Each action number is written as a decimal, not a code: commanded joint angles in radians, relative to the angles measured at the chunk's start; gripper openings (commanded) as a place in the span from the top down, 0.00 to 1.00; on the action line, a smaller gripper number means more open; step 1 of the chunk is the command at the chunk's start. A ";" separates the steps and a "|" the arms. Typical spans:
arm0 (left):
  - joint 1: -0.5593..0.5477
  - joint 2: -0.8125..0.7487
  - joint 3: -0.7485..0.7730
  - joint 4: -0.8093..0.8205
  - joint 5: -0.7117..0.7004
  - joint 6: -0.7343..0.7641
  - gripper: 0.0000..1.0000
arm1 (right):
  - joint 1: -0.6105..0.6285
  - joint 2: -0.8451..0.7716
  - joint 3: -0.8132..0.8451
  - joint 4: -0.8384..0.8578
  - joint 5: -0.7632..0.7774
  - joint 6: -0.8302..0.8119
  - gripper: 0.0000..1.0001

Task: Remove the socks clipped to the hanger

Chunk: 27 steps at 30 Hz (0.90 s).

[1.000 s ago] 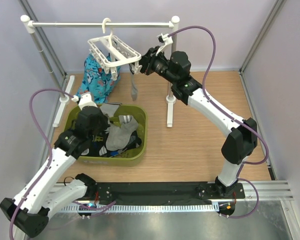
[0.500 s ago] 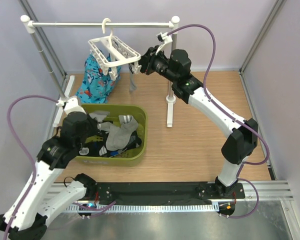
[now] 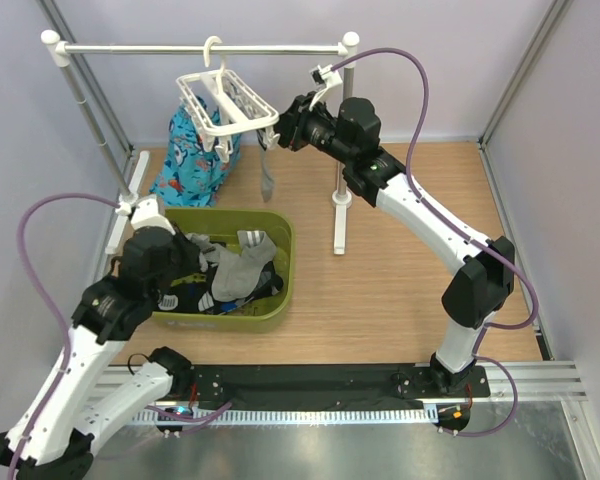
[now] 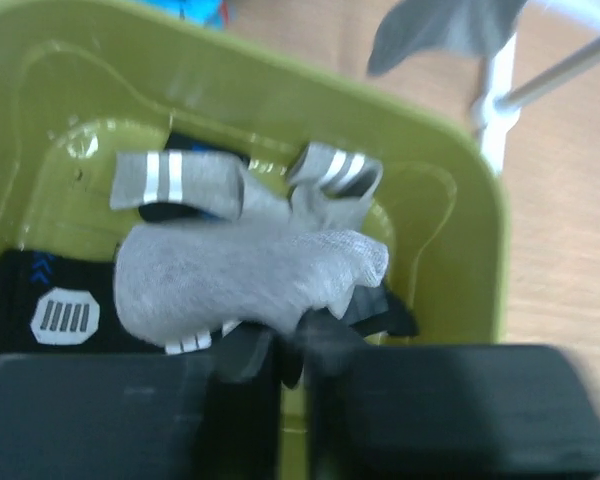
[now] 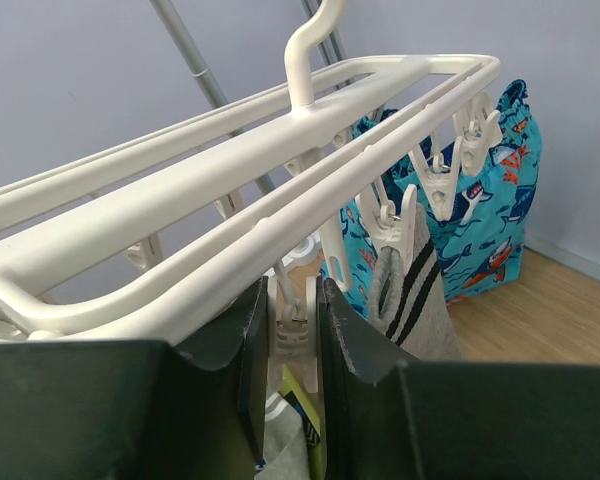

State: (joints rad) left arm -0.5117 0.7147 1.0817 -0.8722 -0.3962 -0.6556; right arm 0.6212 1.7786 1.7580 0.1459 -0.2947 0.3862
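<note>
The white hanger (image 3: 225, 100) hangs by its hook from the rail; its frame fills the right wrist view (image 5: 280, 190). One grey sock (image 3: 268, 172) with black stripes (image 5: 410, 300) hangs from a clip at its right edge. My right gripper (image 3: 282, 128) is shut on the clip beside it (image 5: 298, 330). Several grey and black socks (image 3: 235, 272) lie in the green basket (image 3: 285, 270), as the left wrist view (image 4: 240, 275) shows. My left gripper (image 3: 180, 262) hovers over the basket's left side, its jaws close together (image 4: 292, 400) with a grey sock at their tips.
A blue patterned bag (image 3: 192, 155) stands behind the basket, under the hanger. The white rail (image 3: 180, 47) spans the back on two posts; the right post (image 3: 342, 190) stands beside the right arm. Walls close in on both sides.
My left arm has drawn back to the left. The hanger has swung slightly. My right gripper stays on the clip.
</note>
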 commanded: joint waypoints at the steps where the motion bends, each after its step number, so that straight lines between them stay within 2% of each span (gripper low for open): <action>1: 0.002 0.032 -0.064 0.091 0.060 -0.027 0.82 | 0.006 -0.019 0.026 -0.015 -0.014 -0.023 0.99; 2: 0.002 0.038 -0.071 0.101 0.074 -0.035 0.59 | 0.006 -0.024 0.024 -0.019 -0.015 -0.029 0.99; 3: 0.001 0.042 -0.075 0.111 0.077 -0.035 0.49 | 0.006 -0.028 0.027 -0.023 -0.017 -0.029 0.99; 5: 0.002 0.042 -0.104 0.185 0.109 -0.001 0.33 | 0.006 -0.036 0.032 -0.031 -0.034 -0.014 0.99; 8: 0.001 0.040 -0.161 0.376 0.151 0.048 0.22 | 0.006 -0.039 0.054 -0.042 -0.069 0.011 0.99; 9: 0.002 0.043 -0.175 0.488 0.195 0.074 0.21 | 0.008 -0.041 0.060 -0.051 -0.075 0.020 0.99; 12: 0.001 0.074 -0.226 0.660 0.243 0.115 0.20 | 0.011 -0.054 0.064 -0.051 -0.089 0.032 0.99; 13: 0.001 0.112 -0.230 0.756 0.244 0.137 0.20 | 0.011 -0.057 0.066 -0.051 -0.092 0.034 0.99; 18: 0.002 0.274 -0.223 1.025 0.264 0.255 0.20 | 0.012 -0.062 0.069 -0.054 -0.116 0.046 0.99; 27: 0.001 0.521 -0.200 1.277 0.171 0.338 0.21 | 0.011 -0.054 0.072 -0.034 -0.144 0.063 0.99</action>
State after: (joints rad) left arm -0.5117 1.1763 0.8543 0.2150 -0.1741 -0.3801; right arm 0.6270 1.7752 1.7824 0.0822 -0.4061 0.4286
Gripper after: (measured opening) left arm 0.793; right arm 0.252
